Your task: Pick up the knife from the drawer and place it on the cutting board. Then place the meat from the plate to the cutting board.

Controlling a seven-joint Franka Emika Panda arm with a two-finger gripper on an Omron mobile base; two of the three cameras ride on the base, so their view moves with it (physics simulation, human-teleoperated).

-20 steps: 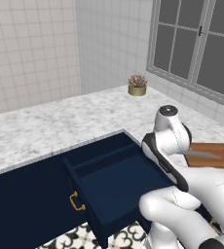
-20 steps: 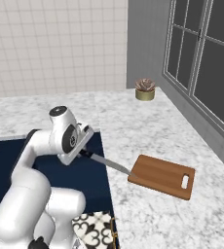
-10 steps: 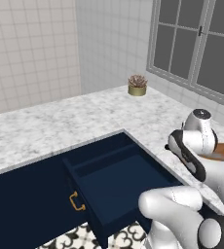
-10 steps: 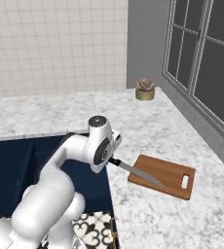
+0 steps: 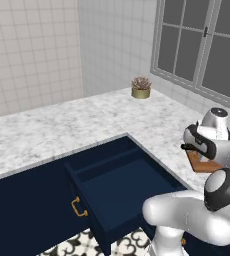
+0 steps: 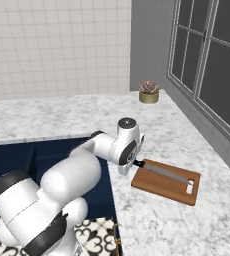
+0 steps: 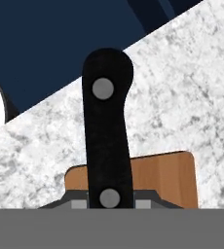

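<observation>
Kitchen corner: pale tiled walls, dark-framed window [image 6: 207, 65], grey-white marble worktop [image 6: 62, 117].

Drawer [image 5: 122, 195]: navy, brass handle, pulled fully open; nothing visible on the part of its floor that shows.

Arm: white, reaching from the base across the worktop toward the board.

Board [image 6: 167, 181]: reddish-brown, flat on the worktop just right of the drawer, slot handle at its far end.

Knife [image 6: 162, 171]: blade lying low along the board, black handle [image 7: 106, 136] at the board's near edge. Whether the blade rests on the wood or hangs just above it cannot be told.

Pot plant [image 6: 149, 92]: small, back by the window.

Claw [image 6: 133, 163]: clamped narrow on the knife handle (hand view shows the handle running up from between the tips).

Progress, judged: the knife is out of the drawer and over the board, release pending. The meat transfer from the plate is not yet begun.
</observation>
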